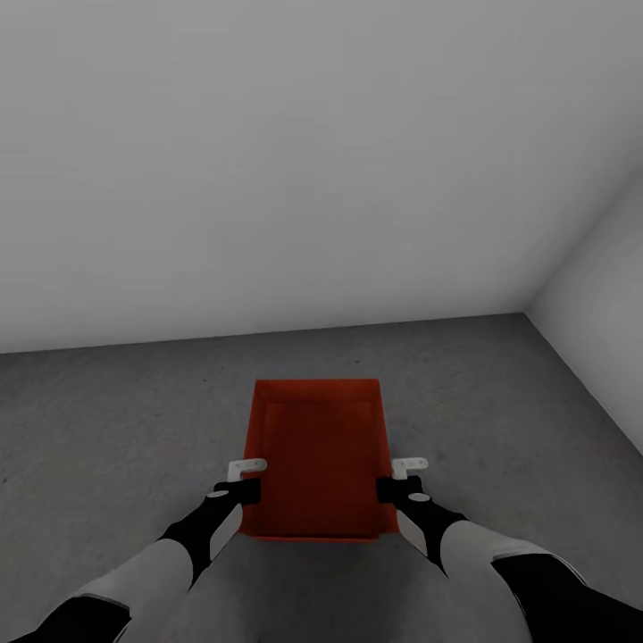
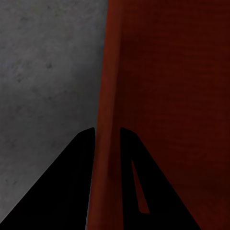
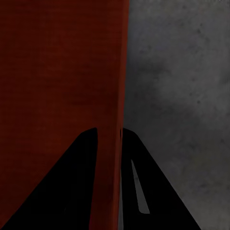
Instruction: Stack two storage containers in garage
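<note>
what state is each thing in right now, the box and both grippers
orange-red rectangular open-topped storage container: upright, empty, held between both grippers above the dark grey concrete-like floor
left gripper: fingers shut on the container's side wall
right gripper: fingers shut on the opposite wall

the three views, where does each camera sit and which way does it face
Head view: from the robot's head, looking forward and down at the storage container over the floor; both arms show.
Left wrist view: along the left claw, astride the container's wall.
Right wrist view: along the right claw, likewise.
Shared: all three show the container and floor.
</note>
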{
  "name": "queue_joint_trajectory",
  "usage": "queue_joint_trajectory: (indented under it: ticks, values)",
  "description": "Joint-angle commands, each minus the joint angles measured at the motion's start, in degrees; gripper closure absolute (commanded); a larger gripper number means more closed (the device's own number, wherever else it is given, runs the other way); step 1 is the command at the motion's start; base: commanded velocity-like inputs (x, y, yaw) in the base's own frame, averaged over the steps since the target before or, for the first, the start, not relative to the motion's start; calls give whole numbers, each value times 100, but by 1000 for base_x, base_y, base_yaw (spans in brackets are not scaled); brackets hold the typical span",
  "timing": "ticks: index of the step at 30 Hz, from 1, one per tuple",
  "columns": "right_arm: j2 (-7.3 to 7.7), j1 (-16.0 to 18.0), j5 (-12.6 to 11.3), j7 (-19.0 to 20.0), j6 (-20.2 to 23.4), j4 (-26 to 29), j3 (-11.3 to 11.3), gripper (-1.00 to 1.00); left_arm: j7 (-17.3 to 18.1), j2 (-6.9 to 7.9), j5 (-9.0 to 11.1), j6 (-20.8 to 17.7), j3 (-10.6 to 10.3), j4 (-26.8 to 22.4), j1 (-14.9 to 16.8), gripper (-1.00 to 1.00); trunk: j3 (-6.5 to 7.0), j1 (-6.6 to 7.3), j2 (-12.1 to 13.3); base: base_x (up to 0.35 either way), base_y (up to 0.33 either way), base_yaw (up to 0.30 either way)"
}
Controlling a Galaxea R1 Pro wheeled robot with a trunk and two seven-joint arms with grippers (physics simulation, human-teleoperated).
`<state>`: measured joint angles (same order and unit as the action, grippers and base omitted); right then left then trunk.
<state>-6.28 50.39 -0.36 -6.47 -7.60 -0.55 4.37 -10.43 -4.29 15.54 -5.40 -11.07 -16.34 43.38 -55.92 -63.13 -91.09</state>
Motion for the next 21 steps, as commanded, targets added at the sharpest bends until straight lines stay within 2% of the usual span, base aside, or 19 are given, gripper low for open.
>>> queue_joint_trajectory:
  ticks: [1, 21]
  values:
    - [83, 0, -72, -30, -23, -103, -164, 100, -74, 7, -33, 22, 307, -240, 4, 100, -4, 0, -2, 0, 0, 0]
    - [83, -2, -68, -30, -18, -103, -164, 100, -67, 7, -32, 22, 307, -253, 4, 100, -4, 0, -2, 0, 0, 0]
